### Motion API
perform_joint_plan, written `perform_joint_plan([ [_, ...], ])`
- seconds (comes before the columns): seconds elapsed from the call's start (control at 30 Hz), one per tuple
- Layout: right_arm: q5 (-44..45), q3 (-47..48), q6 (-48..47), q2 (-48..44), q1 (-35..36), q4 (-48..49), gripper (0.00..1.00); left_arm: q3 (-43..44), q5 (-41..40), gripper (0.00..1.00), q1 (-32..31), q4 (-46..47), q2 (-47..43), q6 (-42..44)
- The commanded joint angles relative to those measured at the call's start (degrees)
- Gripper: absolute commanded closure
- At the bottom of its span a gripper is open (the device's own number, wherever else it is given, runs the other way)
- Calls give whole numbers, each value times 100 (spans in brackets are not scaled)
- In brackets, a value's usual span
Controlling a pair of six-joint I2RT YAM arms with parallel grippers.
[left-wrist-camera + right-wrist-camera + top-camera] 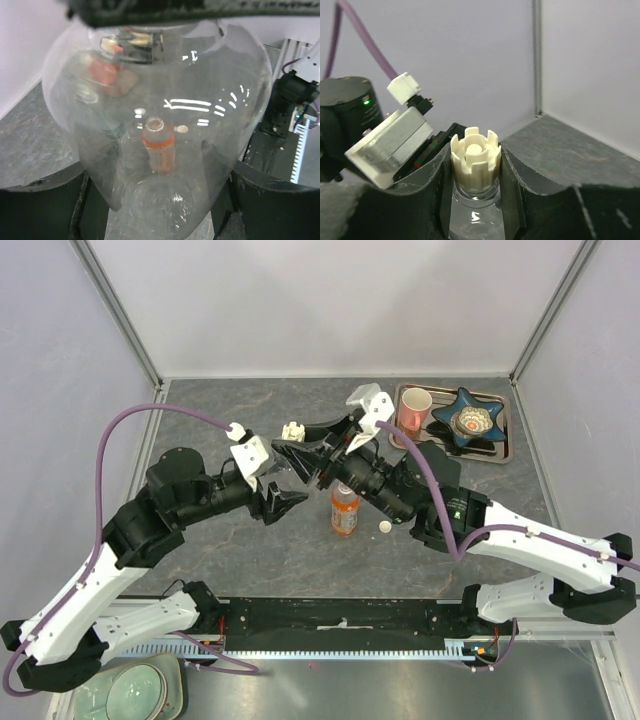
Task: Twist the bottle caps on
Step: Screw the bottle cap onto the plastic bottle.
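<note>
A clear bottle [165,100] fills the left wrist view, and my left gripper [160,210] is shut on its body, one dark finger [45,205] on each side. In the top view this gripper [292,478] holds it above the table's middle. My right gripper [476,160] is shut on a cream, notched bottle cap [475,159] that sits on the clear neck [475,200]. That cap [293,430] pokes out past the right gripper [312,445]. The orange bottle [344,510] stands on the table, its mouth open [155,123]. A small white cap [385,527] lies to its right.
A metal tray [505,455] at the back right holds a pink mug [414,408] and a blue star-shaped dish [468,418]. Enclosure walls stand on three sides. A pale bowl [130,695] sits below the table's near edge at the left.
</note>
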Motion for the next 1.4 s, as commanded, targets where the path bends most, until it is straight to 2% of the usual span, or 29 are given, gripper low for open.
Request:
perform_joint_plan([
  [0.0, 1634, 353, -210, 615, 537, -1861, 100, 566, -1214, 98, 112, 1518, -106, 154],
  [0.17, 3310, 1223, -281, 1292, 1020, -2660, 100, 223, -1373, 98, 104, 1694, -175, 154],
  [0.3, 4044, 1479, -211, 1583, 1179, -2899, 99, 162, -1303, 98, 104, 1738, -254, 66],
  [0.37, 4080, 1515, -123, 1575, 1188, -2899, 93, 135, -1085, 98, 104, 1738, -272, -39],
  [0.47, 3871, 1620, -62, 1505, 1188, -2916, 82, 56, -803, 98, 112, 1711, -325, -223],
  [0.5, 3826, 1638, -35, 1487, 1197, -2916, 71, 39, -741, 98, 121, 1703, -343, -242],
  [0.6, 3457, 1629, 35, 1329, 1197, -2855, 58, -93, -408, 98, 156, 1711, -369, -356],
  [0.77, 2850, 1357, -70, 899, 1197, -2451, 50, -295, 111, 98, 227, 1773, -395, -567],
  [1.07, 2157, 1322, -377, 626, 1197, -2372, 36, -357, 683, 98, 297, 1843, -334, -848],
  [1.37, 855, 1426, -834, -103, 1144, -3003, 21, -445, 1333, 98, 332, 1799, -396, -830],
])
